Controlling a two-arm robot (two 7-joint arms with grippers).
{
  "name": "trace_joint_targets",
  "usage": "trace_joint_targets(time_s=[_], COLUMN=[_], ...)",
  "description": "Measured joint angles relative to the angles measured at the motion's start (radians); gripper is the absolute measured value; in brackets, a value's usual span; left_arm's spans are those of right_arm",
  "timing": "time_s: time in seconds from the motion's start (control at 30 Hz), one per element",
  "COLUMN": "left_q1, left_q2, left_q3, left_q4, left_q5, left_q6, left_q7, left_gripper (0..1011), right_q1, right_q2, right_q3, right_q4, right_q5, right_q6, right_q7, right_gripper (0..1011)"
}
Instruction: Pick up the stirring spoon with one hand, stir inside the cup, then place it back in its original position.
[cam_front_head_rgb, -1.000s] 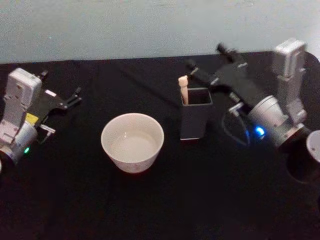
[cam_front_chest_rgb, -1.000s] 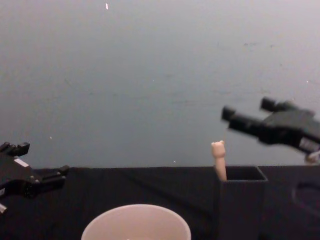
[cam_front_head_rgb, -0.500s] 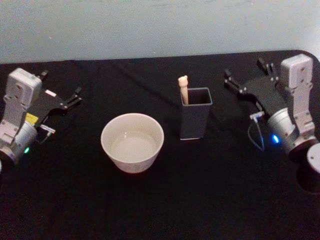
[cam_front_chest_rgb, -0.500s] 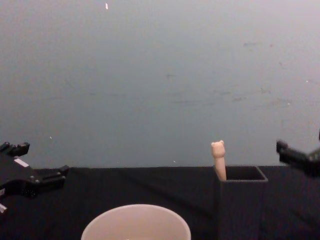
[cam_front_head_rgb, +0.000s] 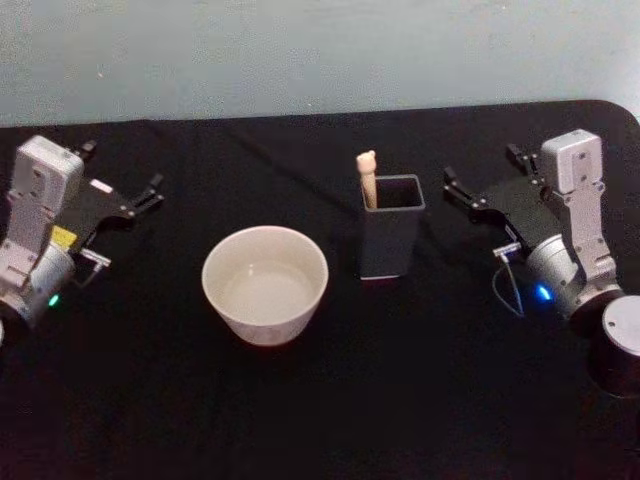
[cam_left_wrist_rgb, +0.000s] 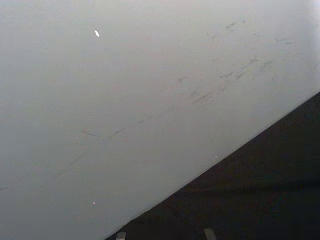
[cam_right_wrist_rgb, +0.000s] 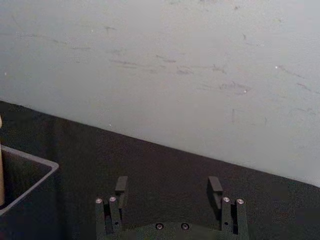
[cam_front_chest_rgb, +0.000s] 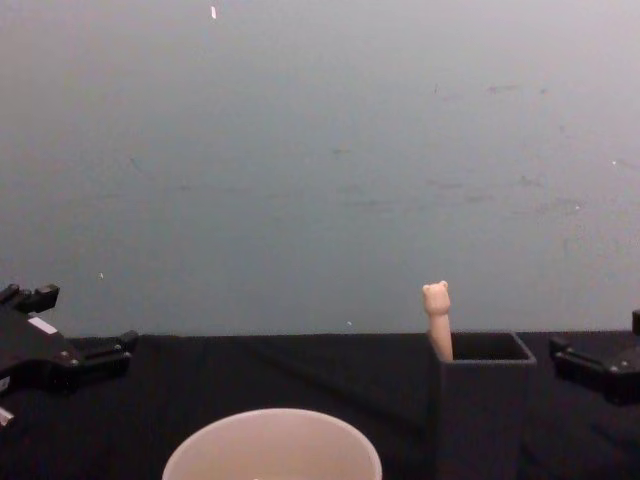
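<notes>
jaws apart on the right gripper (cam_front_head_rgb: 482, 187), both black fingers (cam_right_wrist_rgb: 121, 186) spread with nothing between them; parked low over the black table (cam_front_head_rgb: 400, 400) to the right of the box (cam_front_head_rgb: 390, 238), near it but not touching, tips pointing toward the box and the back wall. silver round wrist behind it with a blue light lit, grey block above. no writing legible on it.

jaws apart too on the left gripper (cam_front_head_rgb: 125, 208), parked at the table's left edge, well apart from the cup (cam_front_head_rgb: 265, 283), holding nothing. small white sticker and a yellow label on its body, text too small to read; green light on the wrist.

spoon (cam_front_head_rgb: 367, 180) standing in the box, leaning in its back-left corner. beige handle topped by a small animal-head knob with two tiny ears, rising above the rim; shaft and bowl hidden inside. box dark grey, square, open-topped, upright, narrower than the cup.

cup wide, round, pale cream with a thin rim, set left of the box and a little nearer the robot, apart from it; inside looks pale, contents not clear. plain grey-blue wall (cam_front_chest_rgb: 320, 150) behind, faintly scuffed.
</notes>
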Motion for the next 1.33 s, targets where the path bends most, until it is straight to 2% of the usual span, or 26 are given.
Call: trace_joint_targets(time_s=[1.33], left_q1=[0.0], left_q2=[0.0], left_q3=[0.0], left_q4=[0.0], left_q5=[0.0], left_q6=[0.0], left_q7=[0.0], left_gripper=[1001], right_q1=[-0.002], right_q2=[0.003], right_q3=[0.0], right_q4=[-0.011], right_q5=[0.007], right_q6=[-0.006], right_q7=[0.002], right_gripper=[1002])
